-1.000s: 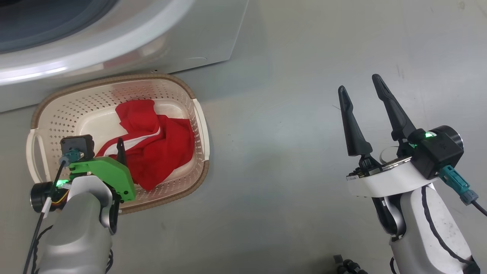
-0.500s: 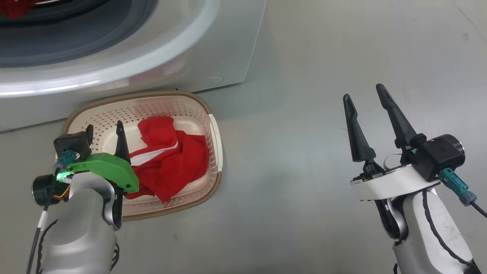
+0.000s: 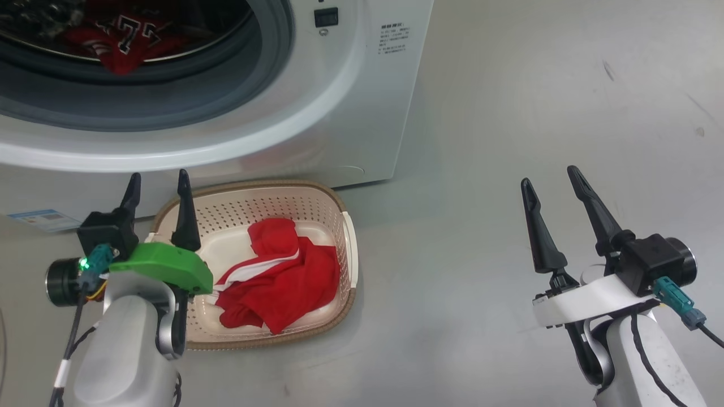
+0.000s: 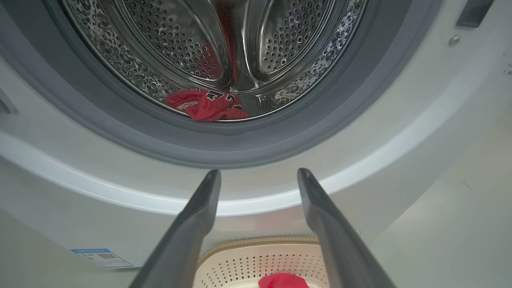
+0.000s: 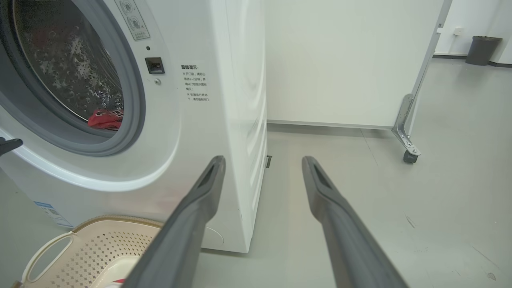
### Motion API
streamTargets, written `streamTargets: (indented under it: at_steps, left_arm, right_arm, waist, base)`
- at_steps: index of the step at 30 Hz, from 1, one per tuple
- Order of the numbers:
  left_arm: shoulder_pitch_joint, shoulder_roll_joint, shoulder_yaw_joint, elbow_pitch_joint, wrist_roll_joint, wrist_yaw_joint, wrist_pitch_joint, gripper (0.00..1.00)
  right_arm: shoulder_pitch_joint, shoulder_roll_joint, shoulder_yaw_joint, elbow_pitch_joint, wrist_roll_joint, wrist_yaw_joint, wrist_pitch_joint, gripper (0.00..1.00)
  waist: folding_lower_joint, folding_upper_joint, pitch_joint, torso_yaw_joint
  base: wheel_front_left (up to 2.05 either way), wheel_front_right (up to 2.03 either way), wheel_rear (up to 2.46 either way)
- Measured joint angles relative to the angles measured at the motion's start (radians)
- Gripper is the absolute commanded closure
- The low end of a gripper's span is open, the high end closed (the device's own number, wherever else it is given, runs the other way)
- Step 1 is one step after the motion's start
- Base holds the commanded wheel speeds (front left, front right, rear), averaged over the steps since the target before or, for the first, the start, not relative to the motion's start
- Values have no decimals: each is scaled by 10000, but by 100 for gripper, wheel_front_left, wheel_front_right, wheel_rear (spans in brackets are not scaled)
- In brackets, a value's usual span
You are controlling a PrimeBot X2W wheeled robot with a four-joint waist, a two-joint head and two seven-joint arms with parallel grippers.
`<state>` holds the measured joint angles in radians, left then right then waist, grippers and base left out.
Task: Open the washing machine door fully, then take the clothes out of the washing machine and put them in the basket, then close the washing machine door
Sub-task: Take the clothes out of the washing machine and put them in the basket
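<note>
The washing machine (image 3: pixel 350 96) stands with its drum opening uncovered; its door is out of view. One of the red clothes, with white numbers, lies in the steel drum (image 3: pixel 121 42) (image 4: pixel 206 109) (image 5: pixel 105 119). More red and white clothes (image 3: pixel 283 277) lie in the cream basket (image 3: pixel 243 212) on the floor in front of the machine. My left gripper (image 3: pixel 159 176) (image 4: pixel 258 172) is open and empty above the basket's left end, pointing at the drum's lower rim. Out to the right over the floor, my right gripper (image 3: pixel 549 176) (image 5: pixel 264 160) is open and empty.
A blue label (image 3: pixel 42 219) sits low on the machine's front and a text sticker (image 5: pixel 195 83) beside the opening. A white partition on a caster (image 5: pixel 409 155) and a dark bin (image 5: pixel 482 50) stand beyond, across grey floor (image 3: pixel 509 113).
The head camera has tilted up, bringing the drum and the garment inside into sight. My left gripper has risen from the basket and turned its fingers toward the drum. The right gripper stays open.
</note>
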<state>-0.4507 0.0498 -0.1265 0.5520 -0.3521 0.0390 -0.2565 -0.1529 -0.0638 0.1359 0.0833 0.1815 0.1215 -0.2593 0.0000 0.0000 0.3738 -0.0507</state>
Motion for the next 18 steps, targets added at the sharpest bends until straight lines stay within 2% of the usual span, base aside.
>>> streamTargets:
  at_steps: [11, 18]
  left_arm:
    - [1532, 0, -222, -1513, 577, -15, -2, 0]
    - [2670, 0, -324, -2368, 713, -2, -2, 0]
  right_arm:
    - [860, -79, -198, 178, -59, -13, 0, 0]
    - [1433, -44, -267, 100, -69, -174, 0, 0]
  waist:
    - [0, 0, -1370, 492]
    - [0, 0, -2149, 813]
  base:
    - [0, 0, 0]
    - [0, 0, 0]
